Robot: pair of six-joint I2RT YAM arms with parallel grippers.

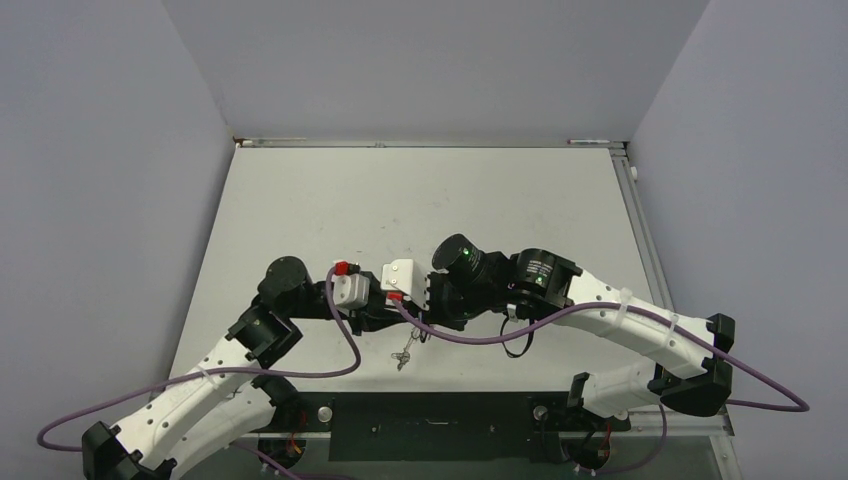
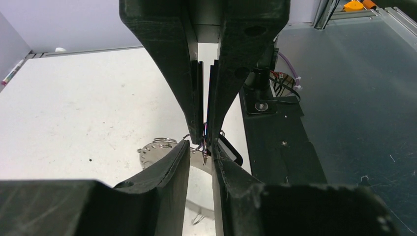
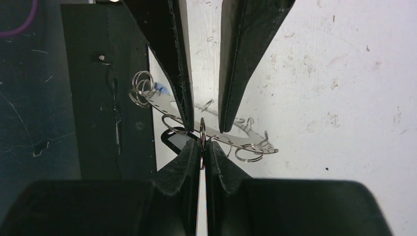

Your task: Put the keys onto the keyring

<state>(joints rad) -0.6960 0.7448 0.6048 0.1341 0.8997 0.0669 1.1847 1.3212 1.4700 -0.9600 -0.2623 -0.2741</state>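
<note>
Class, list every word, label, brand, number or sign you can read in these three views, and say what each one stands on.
No text can be read in any view.
Round black joint cap on the right arm: pale printing, too small to read.
Keyring: no lettering visible.
Blue tag: too small and blurred to tell whether it carries any text.

Grey keyring (image 3: 163,104) with a blue tag (image 3: 161,90), black-headed key (image 3: 173,140), scuffed white table (image 3: 319,98).
</note>
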